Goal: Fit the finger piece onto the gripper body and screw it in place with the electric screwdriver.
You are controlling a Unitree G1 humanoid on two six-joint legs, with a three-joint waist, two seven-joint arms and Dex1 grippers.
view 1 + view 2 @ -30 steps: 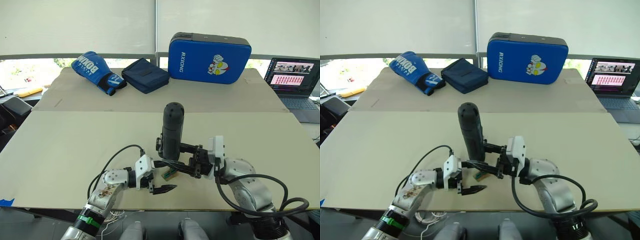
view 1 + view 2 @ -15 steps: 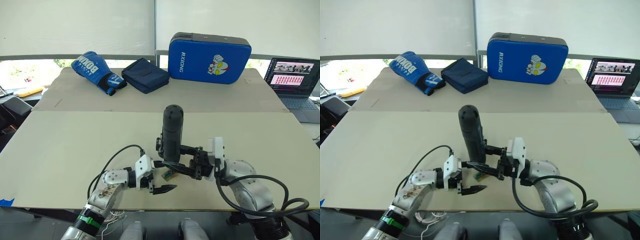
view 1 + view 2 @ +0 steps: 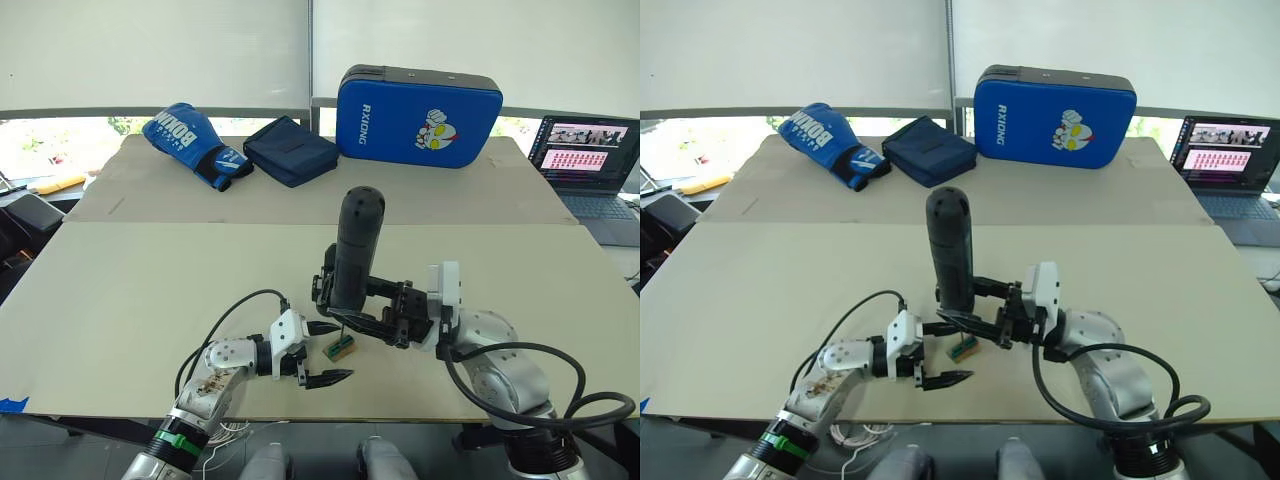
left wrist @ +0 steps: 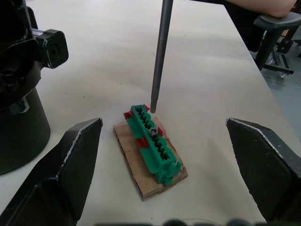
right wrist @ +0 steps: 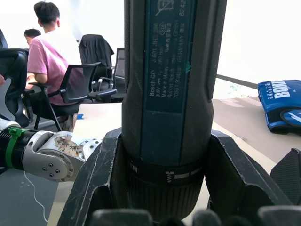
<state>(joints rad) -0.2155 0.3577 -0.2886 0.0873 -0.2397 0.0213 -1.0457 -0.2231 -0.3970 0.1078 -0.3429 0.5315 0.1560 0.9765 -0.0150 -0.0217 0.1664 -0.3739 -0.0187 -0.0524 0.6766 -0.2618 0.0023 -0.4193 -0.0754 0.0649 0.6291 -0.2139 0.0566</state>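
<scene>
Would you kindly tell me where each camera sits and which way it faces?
Eye views: on the head, looking down over the table; both arms show, right gripper holding the electric screwdriver.
Left wrist view: faces the green-and-tan block under the screwdriver's bit, between its open fingers.
Right wrist view: faces the screwdriver, seated people behind.
All share the screwdriver.

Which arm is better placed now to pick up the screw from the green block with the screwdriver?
The right. Its claw is shut on the electric screwdriver, held upright, with the bit tip at the end of the green block. The left claw is open and empty beside the block.
</scene>
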